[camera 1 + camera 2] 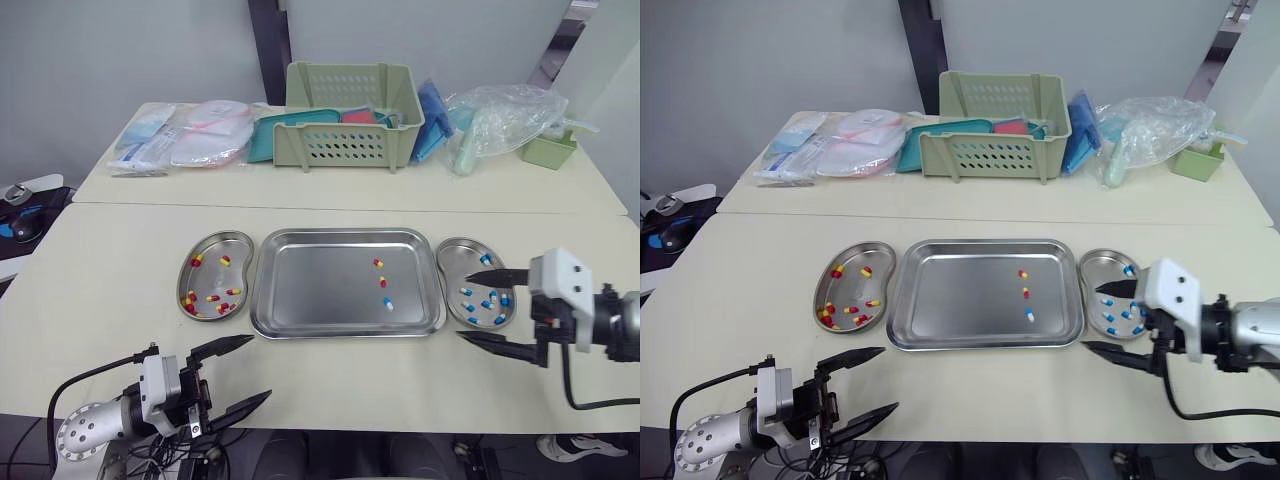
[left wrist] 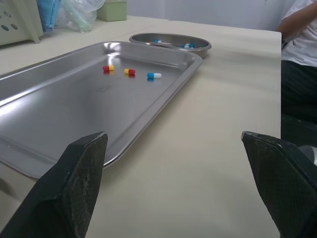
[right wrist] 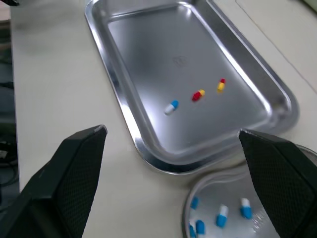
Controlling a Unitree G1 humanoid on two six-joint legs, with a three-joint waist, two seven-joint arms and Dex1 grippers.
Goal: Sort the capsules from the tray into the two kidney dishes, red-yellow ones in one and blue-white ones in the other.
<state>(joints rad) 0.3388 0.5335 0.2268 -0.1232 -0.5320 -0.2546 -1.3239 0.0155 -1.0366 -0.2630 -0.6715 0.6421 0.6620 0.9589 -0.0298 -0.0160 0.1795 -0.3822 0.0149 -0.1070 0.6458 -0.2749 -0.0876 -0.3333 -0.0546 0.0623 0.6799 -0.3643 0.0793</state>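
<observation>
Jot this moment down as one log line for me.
tray: two red-yellow capsules, one blue-white capsule remaining | left dish: red-yellow | right dish: blue-white | left claw: open, empty | right claw: open, empty

Cream tables (image 1: 120,270) stand before a grey wall (image 1: 100,50).

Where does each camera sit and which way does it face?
Head eyes: high, facing forward and down on the rectangular steel tray; open left gripper and open right gripper show.
Left wrist: low over the cream table, looking across the tray between its own fingers.
Right wrist: higher, looking down on the tray between its own fingers.
Both wrist views share the tray's three two-colour capsules.
</observation>
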